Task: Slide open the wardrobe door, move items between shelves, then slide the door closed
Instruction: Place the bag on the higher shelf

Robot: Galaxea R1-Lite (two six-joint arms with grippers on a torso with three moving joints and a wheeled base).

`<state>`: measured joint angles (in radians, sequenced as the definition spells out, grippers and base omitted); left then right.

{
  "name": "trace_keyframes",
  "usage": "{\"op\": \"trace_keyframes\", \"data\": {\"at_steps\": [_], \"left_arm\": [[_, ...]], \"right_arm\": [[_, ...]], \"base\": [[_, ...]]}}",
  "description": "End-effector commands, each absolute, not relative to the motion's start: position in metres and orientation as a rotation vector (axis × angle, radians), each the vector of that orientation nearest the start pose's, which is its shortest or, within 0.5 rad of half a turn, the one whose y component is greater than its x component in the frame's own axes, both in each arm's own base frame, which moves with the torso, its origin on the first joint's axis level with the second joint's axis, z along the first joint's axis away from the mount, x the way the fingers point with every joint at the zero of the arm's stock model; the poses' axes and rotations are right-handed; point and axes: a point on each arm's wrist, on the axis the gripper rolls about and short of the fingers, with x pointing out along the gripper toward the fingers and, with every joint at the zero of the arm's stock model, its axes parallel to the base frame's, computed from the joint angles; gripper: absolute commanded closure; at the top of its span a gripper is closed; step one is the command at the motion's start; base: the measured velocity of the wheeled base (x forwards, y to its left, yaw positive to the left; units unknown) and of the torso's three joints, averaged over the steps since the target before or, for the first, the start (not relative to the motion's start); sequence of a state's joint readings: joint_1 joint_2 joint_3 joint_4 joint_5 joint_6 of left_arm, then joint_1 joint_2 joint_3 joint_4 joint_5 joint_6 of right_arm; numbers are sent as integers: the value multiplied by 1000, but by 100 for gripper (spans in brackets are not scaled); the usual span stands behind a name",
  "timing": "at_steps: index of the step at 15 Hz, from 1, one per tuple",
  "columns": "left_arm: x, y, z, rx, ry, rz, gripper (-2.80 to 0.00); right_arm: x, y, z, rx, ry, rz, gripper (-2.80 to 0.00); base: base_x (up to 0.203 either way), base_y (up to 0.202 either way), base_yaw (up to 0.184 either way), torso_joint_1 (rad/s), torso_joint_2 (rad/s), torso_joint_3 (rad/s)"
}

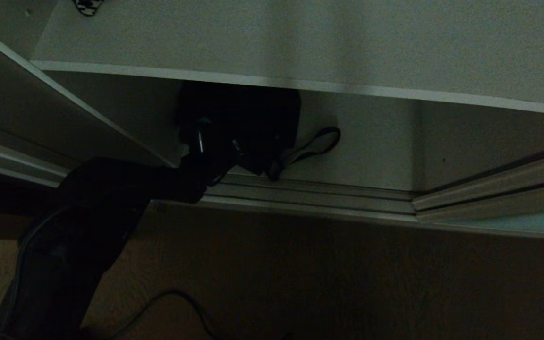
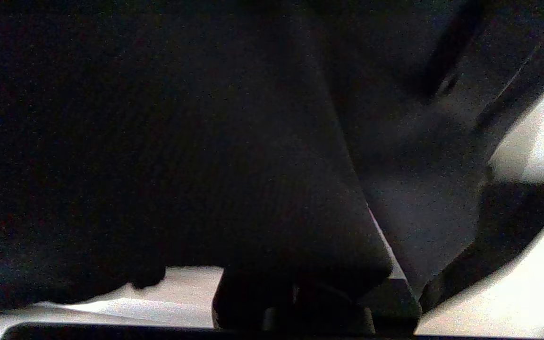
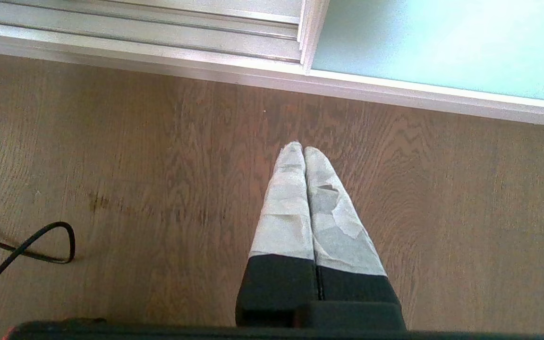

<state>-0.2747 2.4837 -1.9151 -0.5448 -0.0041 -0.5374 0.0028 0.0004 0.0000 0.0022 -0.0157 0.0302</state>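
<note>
One black bag (image 1: 253, 127) on the lower shelf (image 1: 371, 156), strap loop (image 1: 317, 144) trailing rightward; left tool (image 1: 206, 156) clamped on it, right tool (image 3: 304, 151) together.

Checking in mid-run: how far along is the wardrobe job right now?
Done: the sliding door is open, slid to the right. In hand: the left gripper reaches into the bottom compartment at the black bag, fingers nearly closed; a firm grip can't be confirmed. Left: lift it onto the shelf above, close the door. Right gripper idle over floor.

The head camera is looking down into the wardrobe; the right wrist camera is facing the floor (image 3: 111, 189), both catching the door track (image 1: 310, 196).
</note>
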Motion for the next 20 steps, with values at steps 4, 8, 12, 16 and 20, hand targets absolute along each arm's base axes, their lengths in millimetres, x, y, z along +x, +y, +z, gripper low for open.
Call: {"op": "trace_keyframes", "data": {"at_steps": [4, 8, 12, 16, 20], "left_arm": [[503, -146, 146, -393, 214, -366, 0], [504, -145, 151, -399, 111, -356, 0], [505, -152, 142, -410, 114, -342, 0], [506, -152, 141, -411, 115, -340, 0], [506, -152, 143, -415, 109, -340, 0]], "right_arm": [[-23, 0, 75, 31, 0, -12, 0], [-23, 0, 75, 31, -1, -12, 0], [-23, 0, 75, 31, 0, -12, 0], [-23, 0, 75, 31, 0, -12, 0], [-23, 0, 75, 31, 0, -12, 0]], "base": [[0, 0, 0, 0, 0, 0], [0, 0, 0, 0, 0, 0], [0, 0, 0, 0, 0, 0], [-25, 0, 2, 1, -1, 0], [-193, 0, -2, 3, 3, 2]]}}
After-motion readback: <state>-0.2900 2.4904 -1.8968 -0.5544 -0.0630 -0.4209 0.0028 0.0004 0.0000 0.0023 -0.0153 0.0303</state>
